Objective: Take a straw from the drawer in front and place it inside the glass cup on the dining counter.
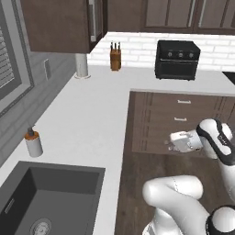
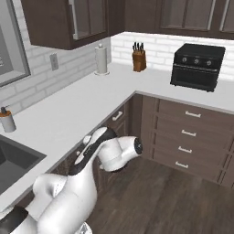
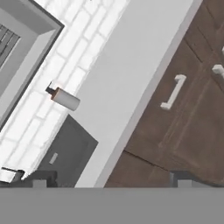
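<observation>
You're hovering the gripper [image 1: 170, 143] in the open floor space in front of the corner cabinets, and honestly it's looking at the sink side right now: the hand view is showing the soap bottle [image 3: 64, 99], the dark sink [image 3: 65, 153] and one drawer handle [image 3: 173, 92] off to the right. The fingers are sitting wide apart with nothing between them. The straw isn't out anywhere, so I'm guessing it's waiting inside a closed drawer. Before reaching, you're wanting to square the hand up to a handle, come in level, and pinch it at the middle so the pull is running straight out rather than twisting.
</observation>
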You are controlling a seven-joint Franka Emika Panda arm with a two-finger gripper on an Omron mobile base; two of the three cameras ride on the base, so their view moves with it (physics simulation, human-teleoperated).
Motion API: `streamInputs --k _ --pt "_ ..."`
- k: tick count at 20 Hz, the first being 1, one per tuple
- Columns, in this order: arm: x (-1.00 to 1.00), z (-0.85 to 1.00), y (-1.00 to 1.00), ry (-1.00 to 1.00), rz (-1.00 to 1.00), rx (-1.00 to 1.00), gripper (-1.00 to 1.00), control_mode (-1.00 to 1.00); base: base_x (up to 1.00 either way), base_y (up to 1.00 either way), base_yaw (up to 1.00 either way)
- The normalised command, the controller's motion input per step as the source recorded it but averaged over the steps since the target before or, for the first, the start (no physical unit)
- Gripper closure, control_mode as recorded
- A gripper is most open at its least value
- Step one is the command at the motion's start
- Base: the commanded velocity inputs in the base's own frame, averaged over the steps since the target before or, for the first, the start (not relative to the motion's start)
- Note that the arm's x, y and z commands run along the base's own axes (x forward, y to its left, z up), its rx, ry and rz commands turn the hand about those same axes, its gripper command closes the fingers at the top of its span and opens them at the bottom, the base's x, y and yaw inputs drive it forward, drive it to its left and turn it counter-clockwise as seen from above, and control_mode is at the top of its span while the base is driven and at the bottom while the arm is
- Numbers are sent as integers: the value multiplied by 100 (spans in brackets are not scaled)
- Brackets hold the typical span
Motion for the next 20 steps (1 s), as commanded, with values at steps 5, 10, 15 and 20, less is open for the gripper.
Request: streamInputs --k 5,10,15,20 --pt "23 -43 6 28 -3 20 -100 -100 0 0 0" --pt "28 -59 30 25 -3 2 -100 -100 0 0 0" --pt "29 -61 47 15 -3 0 -100 -100 0 0 0" --pt "17 -42 51 2 -5 2 -100 -100 0 0 0"
